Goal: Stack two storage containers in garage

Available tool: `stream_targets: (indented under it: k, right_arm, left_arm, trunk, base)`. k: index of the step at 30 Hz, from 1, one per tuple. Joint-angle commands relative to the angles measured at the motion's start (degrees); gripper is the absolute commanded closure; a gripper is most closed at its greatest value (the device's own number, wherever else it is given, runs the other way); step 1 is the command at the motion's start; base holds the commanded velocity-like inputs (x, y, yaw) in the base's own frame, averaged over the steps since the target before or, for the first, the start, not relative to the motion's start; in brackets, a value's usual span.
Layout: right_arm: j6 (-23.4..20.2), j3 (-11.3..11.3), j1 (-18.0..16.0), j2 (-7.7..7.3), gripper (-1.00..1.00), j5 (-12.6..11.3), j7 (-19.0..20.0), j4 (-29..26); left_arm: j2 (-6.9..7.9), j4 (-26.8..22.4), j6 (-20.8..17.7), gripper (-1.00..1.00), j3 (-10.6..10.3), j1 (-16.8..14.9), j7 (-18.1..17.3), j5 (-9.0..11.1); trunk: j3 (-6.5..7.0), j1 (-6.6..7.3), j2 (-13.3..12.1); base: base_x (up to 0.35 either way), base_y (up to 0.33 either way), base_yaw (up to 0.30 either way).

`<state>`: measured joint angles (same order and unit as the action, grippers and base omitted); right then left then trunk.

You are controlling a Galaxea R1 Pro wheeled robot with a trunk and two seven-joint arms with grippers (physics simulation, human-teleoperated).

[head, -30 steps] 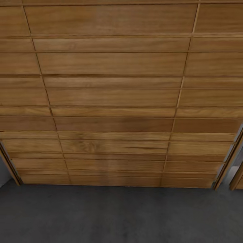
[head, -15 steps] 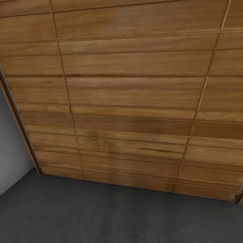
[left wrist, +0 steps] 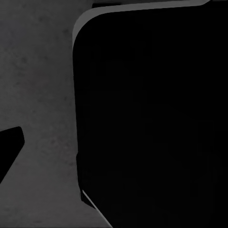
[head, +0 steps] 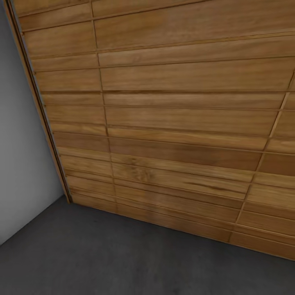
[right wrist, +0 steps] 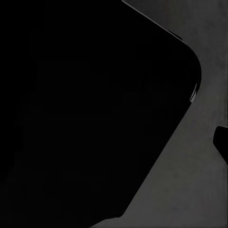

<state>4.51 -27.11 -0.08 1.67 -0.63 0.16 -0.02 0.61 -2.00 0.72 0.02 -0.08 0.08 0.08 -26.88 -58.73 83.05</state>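
**In the garage, facing the slatted door**

Close before the wooden-slat door the robot stands on the dark grey floor; a pale grey wall meets the door at its left edge. Both wrist views show black bulk over grey floor; whether the jaws are open or closed, I cannot tell. No storage container appears; turning this near the door risks scraping it.

one slatted door, one floor.
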Motion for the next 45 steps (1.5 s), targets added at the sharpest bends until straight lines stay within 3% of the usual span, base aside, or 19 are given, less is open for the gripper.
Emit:
stream_targets:
  k: [1, 32, 45]
  right_arm:
    - [0.19, -0.12, -0.01, 0.0, -1.0, -0.07, 0.03, 0.02]
    - [0.27, -0.2, -0.01, -0.01, -1.0, -0.29, 0.59, 0.02]
    - [0.21, -0.62, -0.01, -0.43, -1.0, 0.0, -0.11, 0.02]
  left_arm:
    - [0.0, -0.03, 0.08, -1.0, -0.02, -0.01, 0.01, 0.01]
    - [0.0, -0.03, 0.08, -1.0, 0.0, -0.01, 0.01, 0.02]
    - [0.0, -0.03, 0.08, -1.0, -0.01, -0.01, 0.01, 0.01]
  trunk:
    - [-0.05, 0.0, 0.02]
    - [-0.05, 0.0, 0.02]
    - [-0.05, 0.0, 0.02]
  base:
    - [0.0, 0.0, 0.278]
    - [0.0, 0.0, 0.276]
    - [0.0, 0.0, 0.035]
